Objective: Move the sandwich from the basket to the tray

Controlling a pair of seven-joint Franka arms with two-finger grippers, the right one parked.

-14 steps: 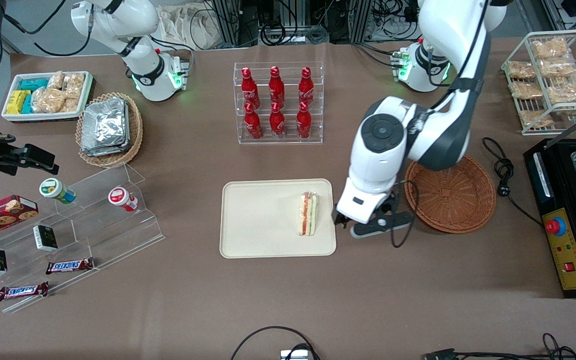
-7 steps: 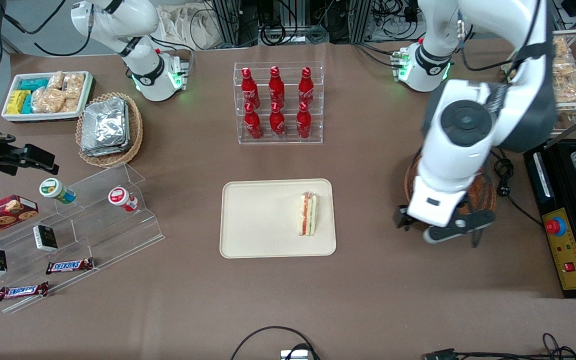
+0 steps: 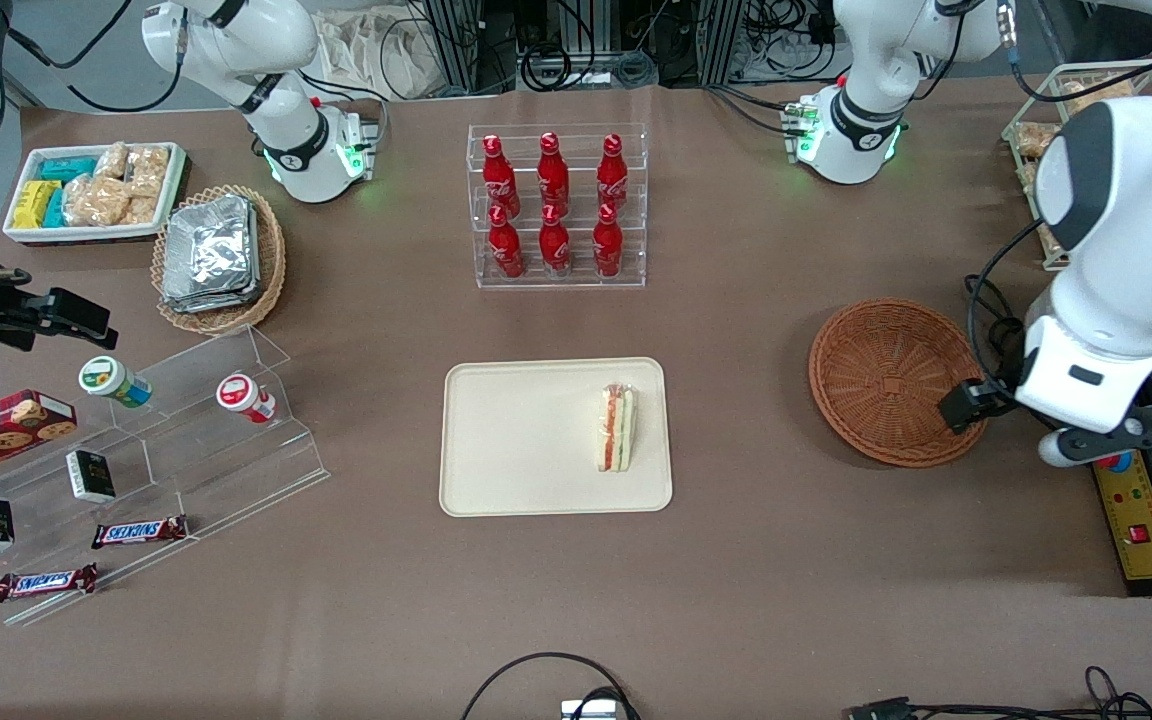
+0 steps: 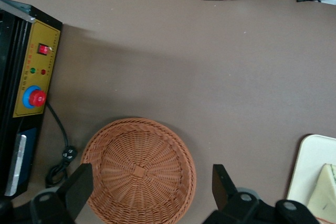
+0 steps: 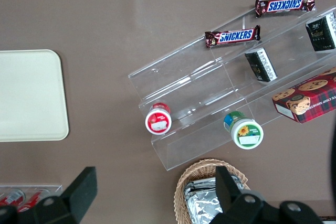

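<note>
The sandwich (image 3: pixel 616 428), a wrapped white wedge with red and green layers, lies on the cream tray (image 3: pixel 526 440), close to the tray edge that faces the basket. The reddish-brown wicker basket (image 3: pixel 898 381) holds nothing. My left gripper (image 3: pixel 1058 412) hangs high, beside the basket on the working arm's end of the table. It is open with nothing between its fingers. In the left wrist view the gripper (image 4: pixel 151 187) frames the basket (image 4: pixel 137 170), and a corner of the tray (image 4: pixel 315 156) with the sandwich (image 4: pixel 324 192) shows too.
A black machine with a red button (image 3: pixel 1111 452) and a coiled cable (image 3: pixel 1001 340) sit beside the basket, toward the working arm's end. A rack of red bottles (image 3: pixel 556 205) stands farther from the front camera than the tray. An acrylic snack stand (image 3: pixel 186 430) lies toward the parked arm's end.
My left arm swung away from the tray, passed over the basket and rose toward its own end of the table. The sandwich stayed on the tray.
</note>
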